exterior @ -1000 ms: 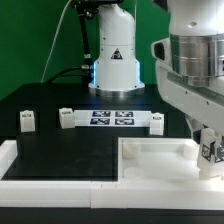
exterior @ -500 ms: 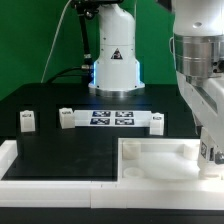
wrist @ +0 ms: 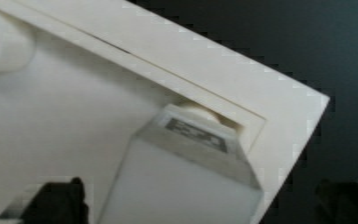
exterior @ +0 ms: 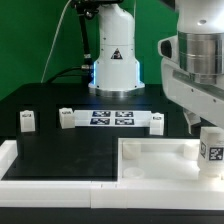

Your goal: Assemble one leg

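A leg [exterior: 210,150], a small white block with a square marker, stands upright in the near right corner of the large white panel [exterior: 155,158]. My gripper [exterior: 200,124] hangs just above it, open, not gripping it. In the wrist view the leg [wrist: 197,150] sits in the panel's corner hole, and the panel [wrist: 87,100] fills much of the picture. The gripper [wrist: 202,206] straddles the leg, with the dark fingertips [wrist: 51,204] standing apart from its sides. Three more legs stand on the black table: two at the exterior view's left [exterior: 27,121] [exterior: 66,118] and one by the marker board [exterior: 156,122].
The marker board [exterior: 110,118] lies across the middle of the table. A white rail [exterior: 50,168] runs along the front and left edge. The robot's base [exterior: 112,65] stands at the back in front of a green wall.
The gripper was low around the leg at the panel's corner. It has now let go, so the whole leg shows standing alone.
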### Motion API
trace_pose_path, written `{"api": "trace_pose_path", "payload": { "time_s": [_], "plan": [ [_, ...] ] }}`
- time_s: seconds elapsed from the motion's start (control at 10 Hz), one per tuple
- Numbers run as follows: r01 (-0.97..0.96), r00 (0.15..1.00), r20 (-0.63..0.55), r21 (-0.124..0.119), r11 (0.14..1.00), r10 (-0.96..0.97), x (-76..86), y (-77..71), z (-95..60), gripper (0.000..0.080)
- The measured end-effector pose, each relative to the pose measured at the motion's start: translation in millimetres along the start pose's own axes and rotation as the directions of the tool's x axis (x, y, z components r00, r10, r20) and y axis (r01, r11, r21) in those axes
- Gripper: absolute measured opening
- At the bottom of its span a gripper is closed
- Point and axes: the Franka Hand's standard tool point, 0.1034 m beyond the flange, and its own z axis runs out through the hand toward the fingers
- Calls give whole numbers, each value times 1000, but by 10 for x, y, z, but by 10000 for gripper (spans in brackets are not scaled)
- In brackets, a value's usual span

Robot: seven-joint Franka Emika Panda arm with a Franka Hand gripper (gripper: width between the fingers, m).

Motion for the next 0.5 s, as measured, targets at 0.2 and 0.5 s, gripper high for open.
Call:
{"api": "trace_pose_path", "payload": {
  "time_s": [0.2,0.5],
  "plan": [
    [193,981,-2,-5,981,-193,-31,-10,7,649],
    [585,810,-21,-51,809,-587,-22,-17,-10,649]
  ]
}}
